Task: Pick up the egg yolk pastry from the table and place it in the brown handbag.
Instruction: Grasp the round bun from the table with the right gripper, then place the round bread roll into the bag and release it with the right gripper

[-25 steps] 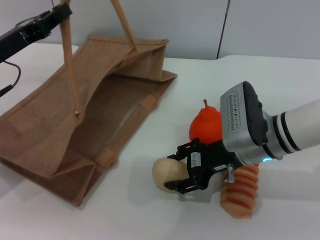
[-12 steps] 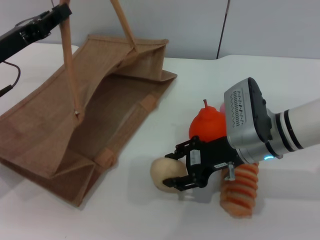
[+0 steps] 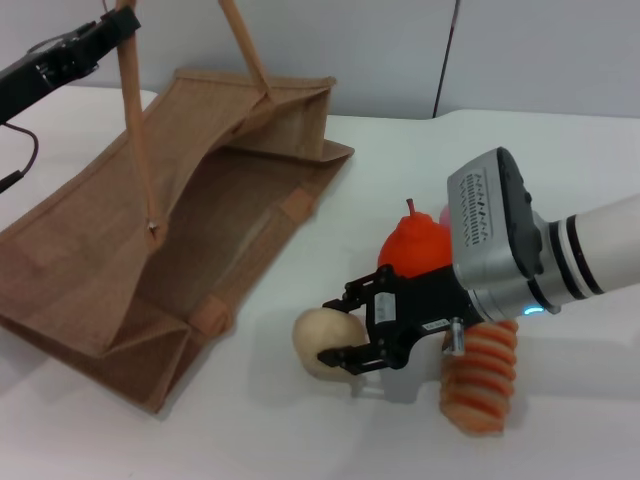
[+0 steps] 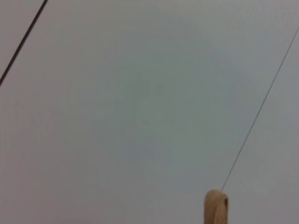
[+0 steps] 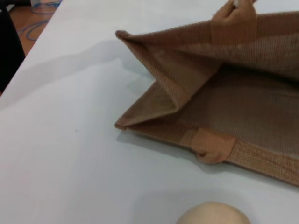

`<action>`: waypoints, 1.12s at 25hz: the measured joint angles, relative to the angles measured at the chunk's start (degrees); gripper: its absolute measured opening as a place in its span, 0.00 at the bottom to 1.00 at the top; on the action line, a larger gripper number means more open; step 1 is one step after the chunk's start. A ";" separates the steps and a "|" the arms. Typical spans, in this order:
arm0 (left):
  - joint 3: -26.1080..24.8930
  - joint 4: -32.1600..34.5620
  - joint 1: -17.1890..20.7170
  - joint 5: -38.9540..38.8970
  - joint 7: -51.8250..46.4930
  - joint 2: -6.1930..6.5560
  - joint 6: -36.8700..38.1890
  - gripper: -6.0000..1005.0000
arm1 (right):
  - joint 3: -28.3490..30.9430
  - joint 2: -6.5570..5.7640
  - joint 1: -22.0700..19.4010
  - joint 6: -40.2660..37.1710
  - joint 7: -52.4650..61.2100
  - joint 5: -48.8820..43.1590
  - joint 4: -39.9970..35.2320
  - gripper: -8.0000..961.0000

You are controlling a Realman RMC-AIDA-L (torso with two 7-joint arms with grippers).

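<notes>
The egg yolk pastry [image 3: 312, 340], a pale cream ball, is held just above the white table just right of the handbag's near corner; its top also shows in the right wrist view [image 5: 212, 215]. My right gripper [image 3: 335, 330] has a black finger on each side of it and is shut on it. The brown handbag [image 3: 120, 250] lies open on its side, its mouth facing the pastry [image 5: 233, 93]. At the top left, my left gripper [image 3: 118, 25] holds one long handle [image 4: 216, 207] up taut.
An orange-red pear-shaped fruit [image 3: 408, 250] sits right behind the right gripper, with a pink fruit [image 3: 441, 215] peeking out beyond it. A striped orange bread roll [image 3: 480, 385] lies under the right wrist. Bare white table [image 3: 300, 430] stretches along the front.
My right gripper has moved a little left toward the handbag, its fingers have drawn in slightly, and the pastry has shifted left with it. The left arm and the bag have stayed still.
</notes>
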 joint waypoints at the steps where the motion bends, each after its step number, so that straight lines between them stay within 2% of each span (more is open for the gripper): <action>1: 0.00 0.00 0.02 0.00 -0.01 0.00 -0.06 0.12 | 0.41 -0.02 -0.09 -0.52 -0.11 0.00 -0.21 0.62; 11: 0.09 0.00 -0.62 0.11 -1.58 0.05 -3.43 0.12 | 8.74 -0.06 -3.33 -12.40 -4.03 0.11 -7.45 0.61; 22: 0.62 0.07 -3.11 0.57 -3.88 -0.42 -7.92 0.12 | 16.35 0.17 -2.14 -11.07 -9.52 0.15 -5.48 0.60; 28: 0.63 0.10 -3.65 0.57 -3.93 -0.57 -9.32 0.12 | 17.65 0.21 0.10 -4.21 -11.31 0.15 -1.84 0.60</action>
